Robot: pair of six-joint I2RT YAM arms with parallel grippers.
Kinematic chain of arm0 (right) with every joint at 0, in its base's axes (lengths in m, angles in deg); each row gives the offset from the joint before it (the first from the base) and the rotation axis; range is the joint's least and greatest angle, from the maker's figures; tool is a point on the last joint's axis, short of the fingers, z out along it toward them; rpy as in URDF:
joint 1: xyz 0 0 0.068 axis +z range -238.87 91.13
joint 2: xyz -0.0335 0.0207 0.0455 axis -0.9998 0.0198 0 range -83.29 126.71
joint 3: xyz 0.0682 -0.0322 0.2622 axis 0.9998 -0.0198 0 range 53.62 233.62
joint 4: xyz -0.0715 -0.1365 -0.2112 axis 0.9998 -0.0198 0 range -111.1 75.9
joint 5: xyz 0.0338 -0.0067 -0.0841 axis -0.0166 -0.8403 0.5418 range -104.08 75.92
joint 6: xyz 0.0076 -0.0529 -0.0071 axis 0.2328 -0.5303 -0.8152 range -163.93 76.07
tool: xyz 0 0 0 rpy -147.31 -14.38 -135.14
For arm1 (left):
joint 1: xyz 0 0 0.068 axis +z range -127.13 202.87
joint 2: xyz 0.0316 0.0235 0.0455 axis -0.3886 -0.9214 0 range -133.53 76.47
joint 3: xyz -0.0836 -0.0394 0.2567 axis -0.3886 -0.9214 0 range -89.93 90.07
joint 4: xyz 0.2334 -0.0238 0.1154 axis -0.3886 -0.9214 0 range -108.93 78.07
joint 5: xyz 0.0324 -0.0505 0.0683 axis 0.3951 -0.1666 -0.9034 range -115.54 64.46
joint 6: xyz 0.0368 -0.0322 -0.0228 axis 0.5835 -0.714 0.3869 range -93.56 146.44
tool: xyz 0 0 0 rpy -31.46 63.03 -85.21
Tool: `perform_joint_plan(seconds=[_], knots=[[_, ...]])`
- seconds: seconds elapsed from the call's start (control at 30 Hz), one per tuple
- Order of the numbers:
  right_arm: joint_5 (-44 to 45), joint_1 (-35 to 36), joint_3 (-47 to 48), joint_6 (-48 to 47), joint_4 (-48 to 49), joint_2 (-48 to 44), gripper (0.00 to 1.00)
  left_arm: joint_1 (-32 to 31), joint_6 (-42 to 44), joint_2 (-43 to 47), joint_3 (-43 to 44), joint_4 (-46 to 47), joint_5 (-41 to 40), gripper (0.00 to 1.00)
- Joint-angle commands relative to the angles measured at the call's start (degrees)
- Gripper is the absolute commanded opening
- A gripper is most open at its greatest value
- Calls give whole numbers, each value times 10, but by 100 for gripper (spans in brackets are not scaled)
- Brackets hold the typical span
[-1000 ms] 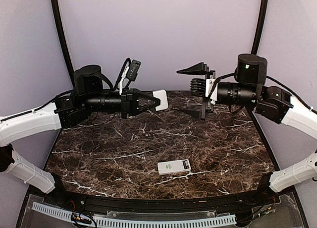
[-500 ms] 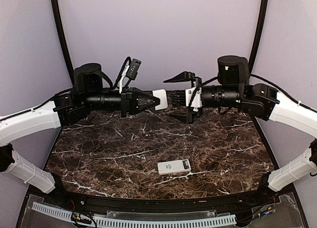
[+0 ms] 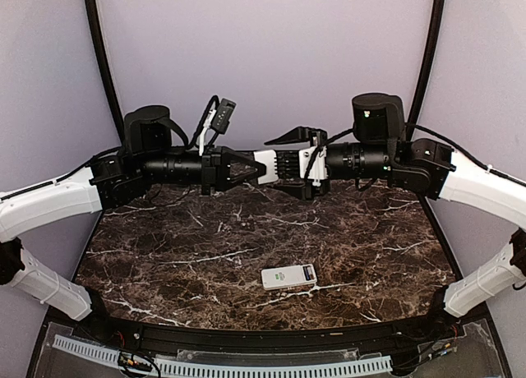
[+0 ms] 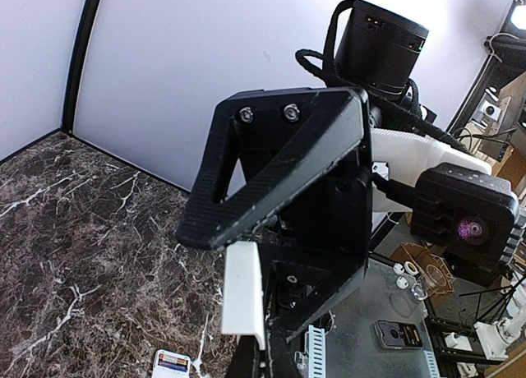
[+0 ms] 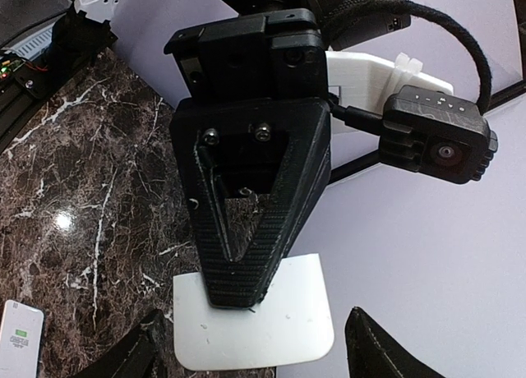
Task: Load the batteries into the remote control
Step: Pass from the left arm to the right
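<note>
The remote control (image 3: 289,276) lies flat on the marble table (image 3: 164,255) near the front, its face down. Its open compartment shows batteries (image 4: 173,363). High over the back of the table, my left gripper (image 3: 261,166) is shut on a plain white flat cover (image 3: 268,163). The cover appears edge-on (image 4: 245,292) in the left wrist view. My right gripper (image 3: 278,164) faces it, open. Its jaws stand either side of the cover (image 5: 288,329) with small gaps. The left gripper's ribbed finger (image 5: 246,230) presses on the cover. The remote (image 5: 18,337) also shows at the lower left of the right wrist view.
Purple backdrop walls and two black curved poles (image 3: 99,49) enclose the table. A white slotted strip (image 3: 246,363) runs along the near edge. Both arms meet at mid-height above the back of the table.
My right arm has swung left to the left gripper. Its jaws now bracket the white cover and have narrowed. The left arm and the remote have not moved.
</note>
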Motion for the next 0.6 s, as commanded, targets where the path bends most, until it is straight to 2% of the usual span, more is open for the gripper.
perform_joint_plan(seconds=[0.0,0.43,0.57], knots=[[1,7,14,8,22,5,71,3,5,0,16,-2,9,0],[-8,14,15,3,20,8,72,3,3,-2,16,2,12,0],[-9,15,16,2,19,8,68,3,4,-2,16,1,13,0]])
